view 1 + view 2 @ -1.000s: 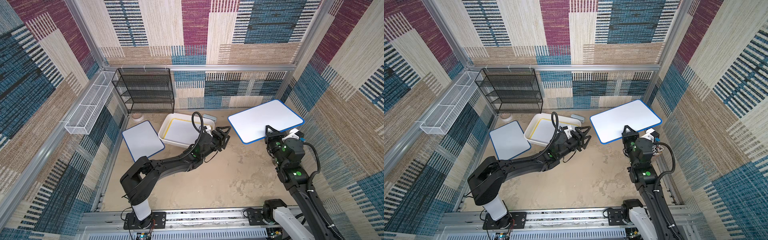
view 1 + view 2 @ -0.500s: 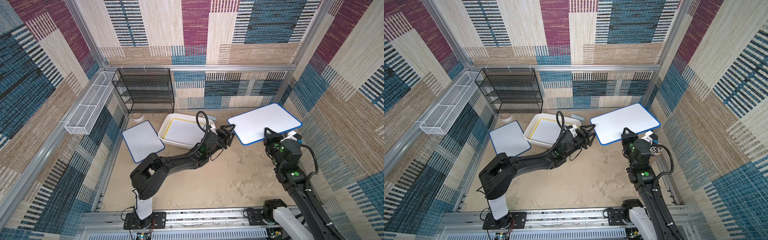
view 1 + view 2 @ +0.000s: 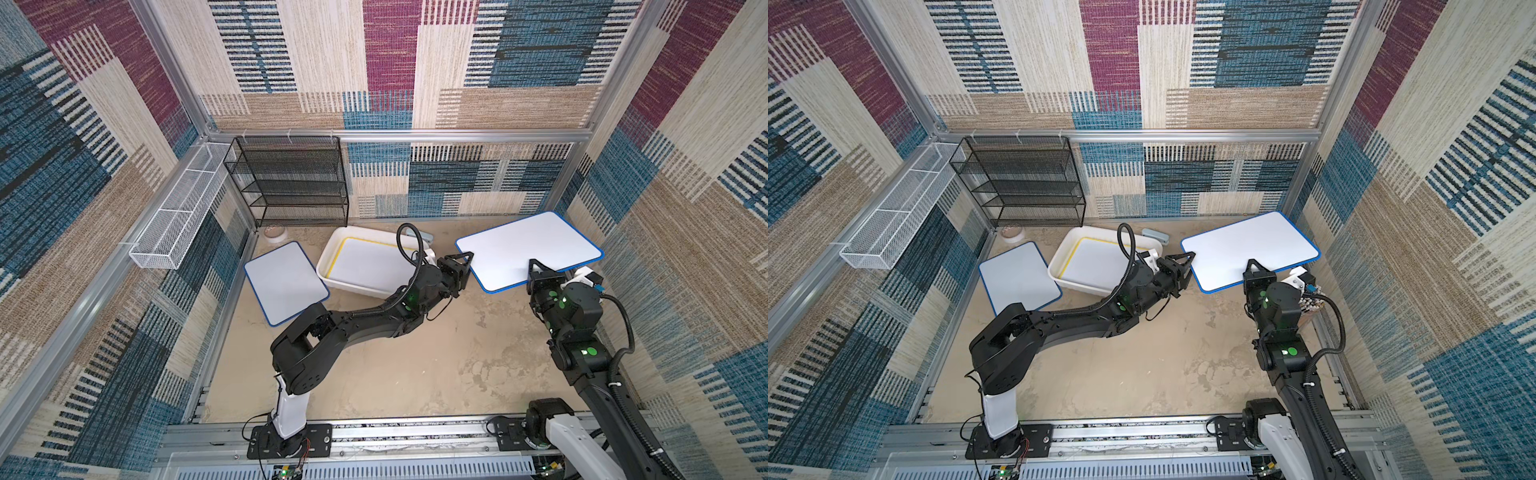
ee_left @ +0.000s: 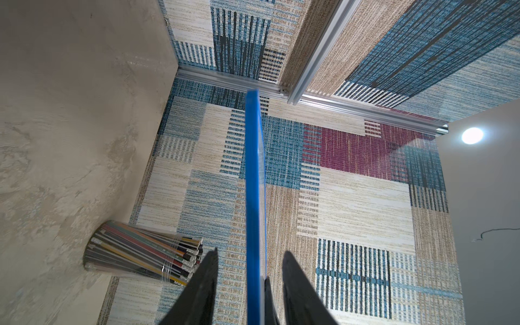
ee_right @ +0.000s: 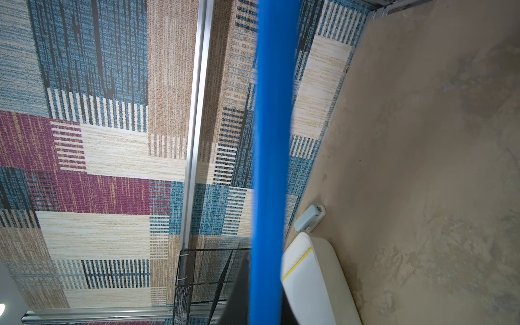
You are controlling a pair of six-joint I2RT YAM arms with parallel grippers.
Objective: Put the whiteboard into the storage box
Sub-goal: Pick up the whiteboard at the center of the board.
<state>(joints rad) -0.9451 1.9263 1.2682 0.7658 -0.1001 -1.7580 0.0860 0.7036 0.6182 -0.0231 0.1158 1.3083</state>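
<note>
Blue trim ran round the whiteboard (image 3: 528, 249), which hung in the air nearly flat, well off to the right-arm side of the storage box (image 3: 353, 286) and not in it. Your right gripper (image 3: 536, 268) was clamped on the board's near long edge. In the right wrist view that blue edge ran straight out from between the dark fingers (image 5: 240, 295).

Your left gripper (image 3: 463, 266) sat at the short edge that faced the box, its jaws parted on either side of the trim. In the left wrist view a gap showed between each of the fingers (image 4: 202, 287) and the blue edge. It seemed not to be gripping, though that close view was too blurred to be sure.

Inside the box a yellow-trimmed board (image 3: 370, 262) lay flat on the bottom. A second board (image 3: 284, 280), also blue-trimmed, lay flat on the table (image 3: 415, 365) just beside the box on its left-arm side. Behind the box stood a black wire rack (image 3: 291, 183), and a small grey-blue eraser (image 3: 1155, 236) lay just behind the box's right-arm corner. A cup of pencils (image 4: 140, 253) stood well apart from the box on the right-arm side.
</note>
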